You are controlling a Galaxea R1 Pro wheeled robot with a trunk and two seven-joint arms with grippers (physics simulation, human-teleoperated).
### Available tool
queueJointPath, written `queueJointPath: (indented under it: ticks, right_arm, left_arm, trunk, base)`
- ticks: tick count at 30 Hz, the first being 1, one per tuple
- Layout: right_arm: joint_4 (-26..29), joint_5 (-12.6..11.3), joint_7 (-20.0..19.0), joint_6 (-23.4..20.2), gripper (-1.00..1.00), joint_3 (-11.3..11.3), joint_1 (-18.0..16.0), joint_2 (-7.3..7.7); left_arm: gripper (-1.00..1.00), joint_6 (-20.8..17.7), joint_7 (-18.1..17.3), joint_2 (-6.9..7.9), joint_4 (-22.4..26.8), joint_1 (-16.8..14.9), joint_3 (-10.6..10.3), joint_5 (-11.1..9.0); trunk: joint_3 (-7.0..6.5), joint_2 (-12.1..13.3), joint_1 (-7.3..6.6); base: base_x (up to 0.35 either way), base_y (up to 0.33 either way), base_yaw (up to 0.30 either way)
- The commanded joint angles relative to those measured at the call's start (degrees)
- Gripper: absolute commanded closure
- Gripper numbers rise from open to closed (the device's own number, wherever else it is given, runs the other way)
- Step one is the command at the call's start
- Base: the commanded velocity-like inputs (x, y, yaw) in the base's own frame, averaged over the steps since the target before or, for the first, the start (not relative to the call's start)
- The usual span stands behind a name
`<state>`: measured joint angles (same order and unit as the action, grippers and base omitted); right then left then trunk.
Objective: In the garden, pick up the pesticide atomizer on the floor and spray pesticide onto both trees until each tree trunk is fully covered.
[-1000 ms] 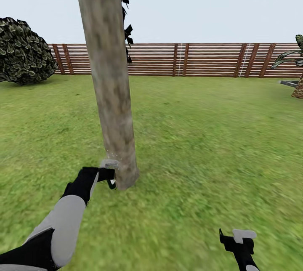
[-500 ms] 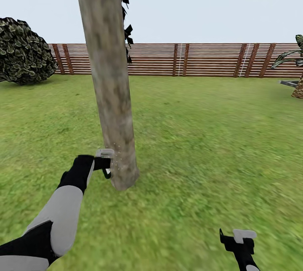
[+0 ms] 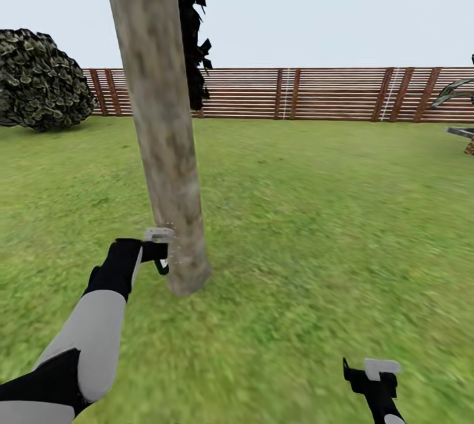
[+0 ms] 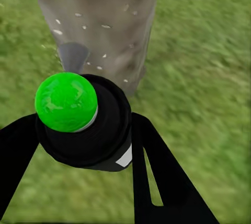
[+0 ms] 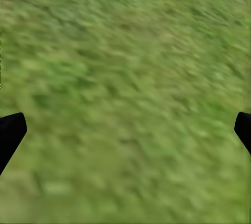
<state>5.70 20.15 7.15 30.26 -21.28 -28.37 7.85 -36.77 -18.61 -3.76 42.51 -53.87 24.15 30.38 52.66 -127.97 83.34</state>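
Left jaws (image 3: 160, 259) clamped on atomizer (image 4: 83, 119), held low beside trunk (image 3: 161, 128), nozzle aimed at bark. Whitish specks (image 4: 83, 23) dotted on trunk near base. Right jaws (image 5: 125, 130) apart over lawn (image 3: 329, 213)

Ahead of you, at the far left, a rounded bush of mottled dark green and pale leaves (image 3: 41, 81) sits on the grass just in front of the fence line. Behind the near trunk you can see a dark, narrow columnar tree with jagged black-green foliage (image 3: 193, 29) rising past the top of the head view. At the far right edge, a short palm-like plant with long arching grey-green fronds (image 3: 455, 89) leans into view, and just below it a flat grey slab-like object (image 3: 461, 132) pokes in; what it is you cannot tell. Above everything spreads a pale blue-grey hazy sky (image 3: 329, 2).
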Motion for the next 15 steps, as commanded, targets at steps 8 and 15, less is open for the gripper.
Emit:
queueJointPath:
  ticks: [8,15]
  right_arm:
    - [-0.1,0.7,0.2,0.2,-1.00,-0.3,0.0,-0.03]
    - [-0.1,0.7,0.2,0.2,-1.00,-0.3,0.0,0.05]
  left_arm:
    - [1.00,-0.6,-0.5,-0.13,1.1,0.2,0.3,0.7]
    - [1.00,-0.5,-0.3,-0.28,1.2,0.3,0.1,0.9]
  trunk:
    - [0.06,0.0,-0.01]
    - [0.06,0.0,-0.01]
  base:
    - [0.009,-0.273,0.270]
    - [0.087,-0.273,0.041]
